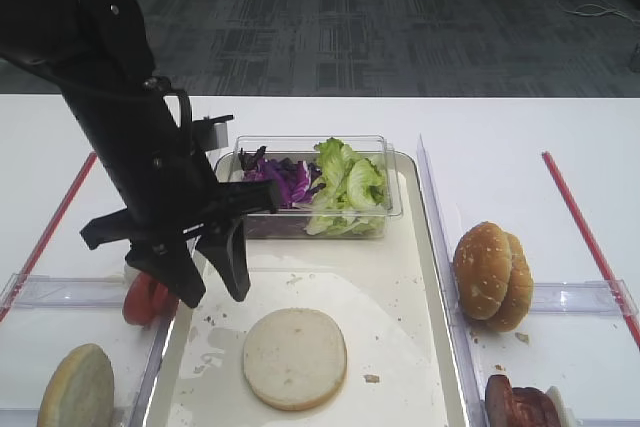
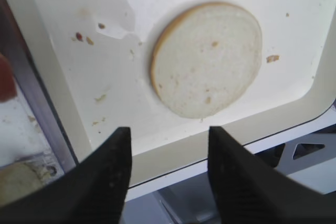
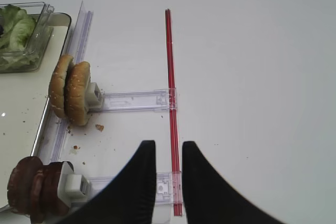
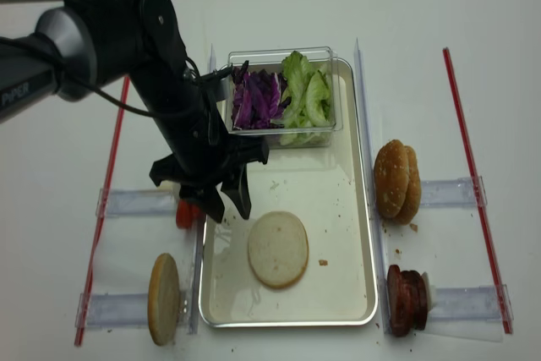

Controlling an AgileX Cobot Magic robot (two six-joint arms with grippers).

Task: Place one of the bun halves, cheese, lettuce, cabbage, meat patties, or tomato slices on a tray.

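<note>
The left gripper (image 1: 208, 282) covers most of the tomato slices (image 1: 143, 299). The lower frame edge cuts the meat patties (image 1: 522, 405) and the standing bun half (image 1: 76, 388).

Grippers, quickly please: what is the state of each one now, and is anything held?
Left gripper: open, holding nothing, above the long metal-rimmed tray.
Right gripper: open, holding nothing.

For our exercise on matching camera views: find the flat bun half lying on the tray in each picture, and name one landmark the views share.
Exterior high: bun half at bottom centre, on the tray.
Right wrist: not in it; only the tray's edge shows at the left.
Left wrist: fills the upper centre, beyond the open left gripper.
Exterior high (realsense): lower centre.
Shared landmark: the tray's metal rim.
</note>
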